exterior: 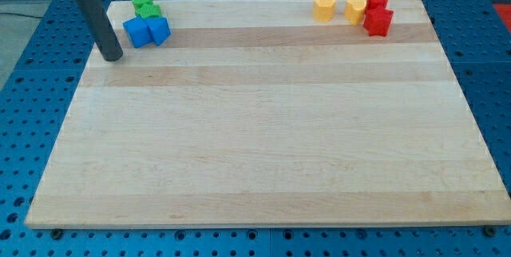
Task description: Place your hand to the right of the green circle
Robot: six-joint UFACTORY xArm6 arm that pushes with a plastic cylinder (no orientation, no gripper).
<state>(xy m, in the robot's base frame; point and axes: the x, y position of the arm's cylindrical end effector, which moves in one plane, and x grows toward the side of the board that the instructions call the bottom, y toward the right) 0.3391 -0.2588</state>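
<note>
The green circle sits near the board's top left corner, touching a second green block of unclear shape at its lower right. My tip rests on the board to the lower left of the green circle, just left of the blue blocks. The dark rod rises from the tip toward the view's top left.
Two blue blocks sit side by side just below the green ones. Two yellow blocks and two red blocks cluster near the top right. The wooden board lies on a blue perforated table.
</note>
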